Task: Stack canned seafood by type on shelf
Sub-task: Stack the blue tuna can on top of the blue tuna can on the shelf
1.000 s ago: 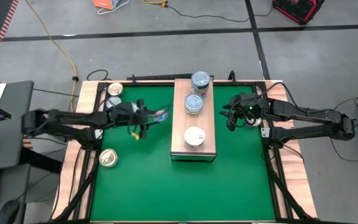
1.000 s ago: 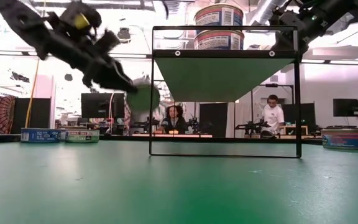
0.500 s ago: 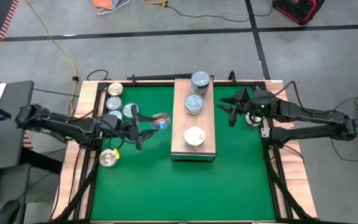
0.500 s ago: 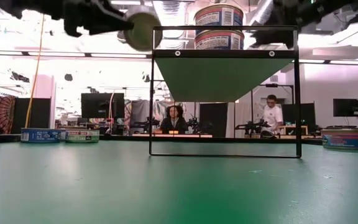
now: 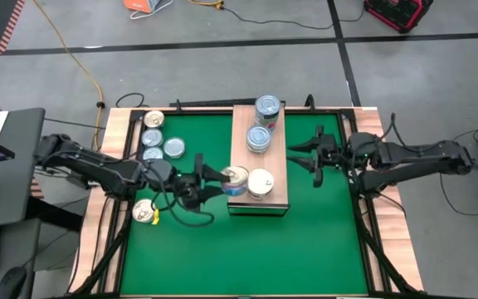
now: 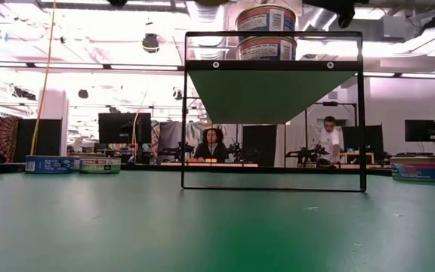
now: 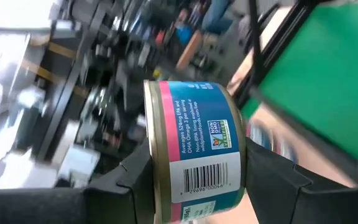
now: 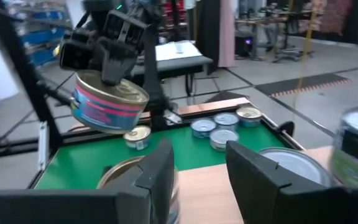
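Both arms are dark, slender and jointed, with black cables along them; left gripper (image 5: 210, 179) and right gripper (image 5: 309, 154) have black fingers.

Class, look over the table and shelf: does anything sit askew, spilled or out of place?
Nothing is spilled or damaged. The one tilted thing is the can held in the left end effector above the shelf; it hangs at an angle, not flat. The cans on the shelf stand upright. The right end effector hovers open beside the shelf.
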{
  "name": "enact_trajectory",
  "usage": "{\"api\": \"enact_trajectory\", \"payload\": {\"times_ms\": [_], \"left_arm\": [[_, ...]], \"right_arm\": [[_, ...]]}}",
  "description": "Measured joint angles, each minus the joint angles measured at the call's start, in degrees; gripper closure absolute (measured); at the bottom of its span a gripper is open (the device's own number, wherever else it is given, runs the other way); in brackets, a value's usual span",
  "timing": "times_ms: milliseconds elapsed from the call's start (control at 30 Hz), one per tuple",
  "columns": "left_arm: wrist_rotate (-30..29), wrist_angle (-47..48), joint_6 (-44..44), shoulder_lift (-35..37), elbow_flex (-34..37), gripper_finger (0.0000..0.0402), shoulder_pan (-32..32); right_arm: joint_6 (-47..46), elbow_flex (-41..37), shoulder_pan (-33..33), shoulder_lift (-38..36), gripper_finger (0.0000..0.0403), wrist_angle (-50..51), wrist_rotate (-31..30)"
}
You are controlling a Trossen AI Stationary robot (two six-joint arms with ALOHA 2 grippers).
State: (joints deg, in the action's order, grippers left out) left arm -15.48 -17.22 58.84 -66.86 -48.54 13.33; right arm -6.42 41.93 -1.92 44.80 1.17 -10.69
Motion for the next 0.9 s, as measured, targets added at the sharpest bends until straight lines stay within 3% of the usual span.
{"api": "enact_trajectory", "payload": {"times_ms": [167,333,600,900], "left_arm": [[3.54,0.14,3.35,-5.92,-5.82,0.0211,-1.30],[2.71,1.57,6.49,-12.28,-11.61,0.0207,-2.55],[2.78,18.01,5.63,-17.01,-22.08,0.0209,-3.19],[6.83,24.16,8.72,-17.59,-27.14,0.0210,-5.95]], "right_arm": [[2.82,-0.02,-4.05,0.20,0.0230,0.11,-2.64],[4.60,-0.32,-7.87,0.24,0.0230,0.57,-7.53],[5.17,-5.09,-11.61,-2.92,0.0230,-1.37,-21.13],[5.01,-6.97,-11.60,-6.27,0.0230,-1.84,-21.41]]}}
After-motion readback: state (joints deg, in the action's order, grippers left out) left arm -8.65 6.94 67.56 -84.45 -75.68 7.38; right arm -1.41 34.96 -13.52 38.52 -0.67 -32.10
